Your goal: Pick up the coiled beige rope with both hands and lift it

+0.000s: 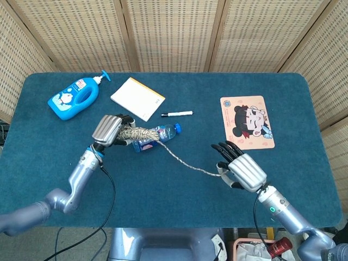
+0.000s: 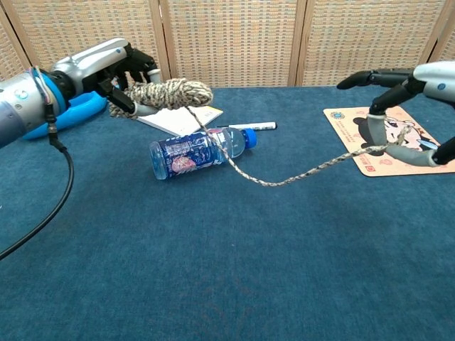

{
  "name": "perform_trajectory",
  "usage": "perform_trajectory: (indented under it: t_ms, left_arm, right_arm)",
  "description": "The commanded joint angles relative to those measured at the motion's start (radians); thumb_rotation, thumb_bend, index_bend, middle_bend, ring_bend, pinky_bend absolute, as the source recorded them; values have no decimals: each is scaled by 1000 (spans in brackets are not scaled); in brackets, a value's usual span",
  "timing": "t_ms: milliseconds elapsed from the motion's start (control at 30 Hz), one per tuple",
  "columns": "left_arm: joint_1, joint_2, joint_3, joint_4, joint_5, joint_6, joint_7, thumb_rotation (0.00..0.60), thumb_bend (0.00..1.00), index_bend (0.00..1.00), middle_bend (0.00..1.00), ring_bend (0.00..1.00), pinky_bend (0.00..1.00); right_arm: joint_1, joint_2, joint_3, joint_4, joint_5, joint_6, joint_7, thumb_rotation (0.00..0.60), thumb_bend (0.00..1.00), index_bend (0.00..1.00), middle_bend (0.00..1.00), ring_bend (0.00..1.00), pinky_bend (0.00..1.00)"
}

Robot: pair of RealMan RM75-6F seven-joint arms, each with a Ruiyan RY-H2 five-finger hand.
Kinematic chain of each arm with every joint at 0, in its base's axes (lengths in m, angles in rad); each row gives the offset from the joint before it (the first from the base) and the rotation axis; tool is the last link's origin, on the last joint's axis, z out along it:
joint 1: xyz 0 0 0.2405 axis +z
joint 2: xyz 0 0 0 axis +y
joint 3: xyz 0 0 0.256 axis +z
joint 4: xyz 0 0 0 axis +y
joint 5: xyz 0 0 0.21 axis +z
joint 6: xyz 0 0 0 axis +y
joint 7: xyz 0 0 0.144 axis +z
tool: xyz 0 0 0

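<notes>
The left hand [image 2: 117,67] grips the coiled end of the rope [image 2: 167,92], raised above the table near the bottle [image 2: 195,152]. The free strand sags across to the right hand [image 2: 405,106], which pinches its tail, other fingers spread. Raise both evenly, keeping the sagging strand off the bottle.

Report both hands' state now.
Left hand: holds the coiled bundle of the beige rope, lifted off the table.
Right hand: pinches the rope's free end, other fingers spread.
</notes>
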Motion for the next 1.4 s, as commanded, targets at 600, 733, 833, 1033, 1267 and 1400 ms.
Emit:
perform_trajectory:
  t_ms: [600,733,833,1033,1267,1400]
  left_arm:
    - [-210,-223,-61,139,-100,-45,219,600,597,639,552,495,581]
    - [-226,-243,-56,150,-103,-38,244,600,601,644,558,495,581]
    - [-236,-253,-49,160,-101,-37,259,600,611,646,561,495,581]
    - [-248,-268,-21,184,-79,-32,277,600,637,646,561,495,581]
    - [-244,-286,23,211,-49,-34,251,600,641,646,561,495,582]
    - [-251,-276,74,229,17,-38,206,600,642,646,561,495,582]
  right_arm:
    - [228,365,138,-336,37,-178,492,600,495,726,92,0,0]
    - [266,404,200,-366,117,-209,572,600,495,728,101,0,0]
    - [290,430,238,-383,174,-241,622,600,495,730,105,0,0]
    - [338,447,300,-383,282,-307,656,600,495,731,107,0,0]
    - [402,425,378,-353,480,-383,658,600,495,731,113,0,0]
    - [434,401,409,-327,586,-418,640,600,495,731,115,0,0]
